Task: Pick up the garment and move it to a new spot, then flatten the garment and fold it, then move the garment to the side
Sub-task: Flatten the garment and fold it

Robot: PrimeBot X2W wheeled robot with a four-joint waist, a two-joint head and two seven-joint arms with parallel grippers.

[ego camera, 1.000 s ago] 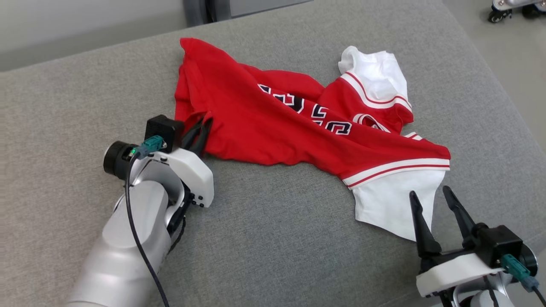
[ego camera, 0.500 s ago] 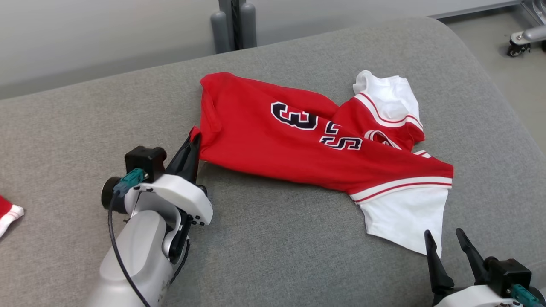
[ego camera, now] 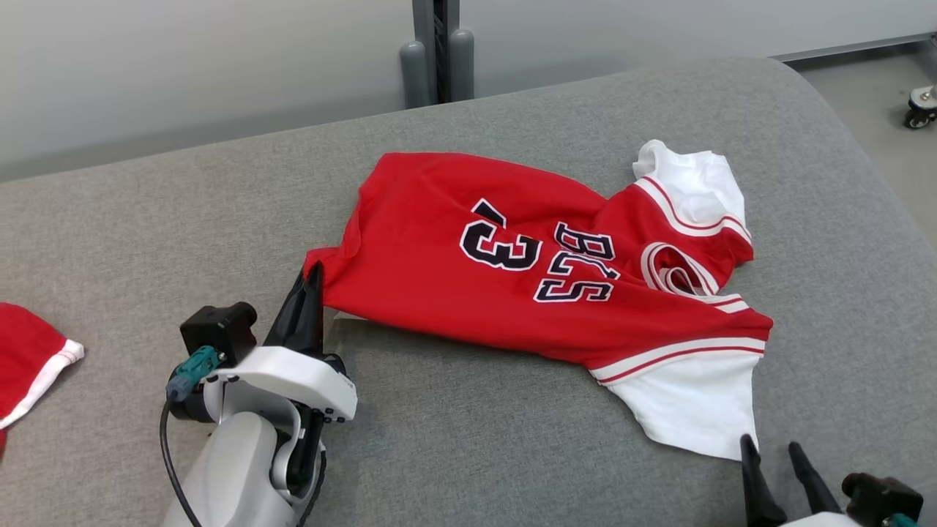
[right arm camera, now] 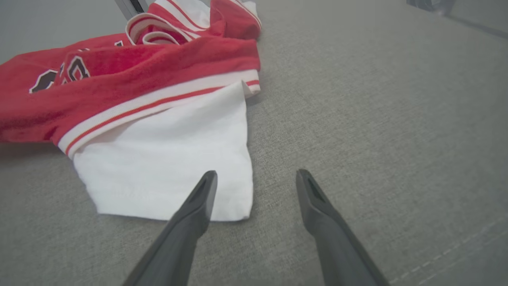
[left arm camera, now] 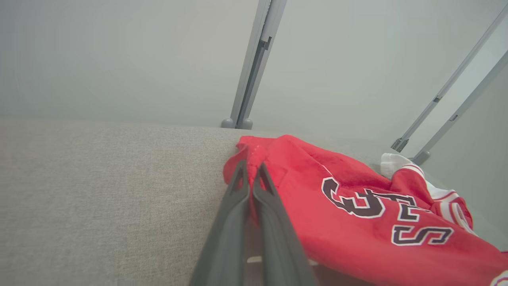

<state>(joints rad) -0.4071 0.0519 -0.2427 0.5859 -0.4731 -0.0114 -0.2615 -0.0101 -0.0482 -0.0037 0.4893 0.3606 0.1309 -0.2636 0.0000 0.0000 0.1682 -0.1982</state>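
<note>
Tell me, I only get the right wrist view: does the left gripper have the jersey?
Observer: Yes. The left gripper is shut on a red corner of the jersey.
Operator: Is that corner off the couch?
Observer: It seems slightly raised above the couch, with shadow under it.
Operator: Anything else lying around?
Observer: A red cloth with white trim lies far to the robot's left, apart from the jersey.
</note>
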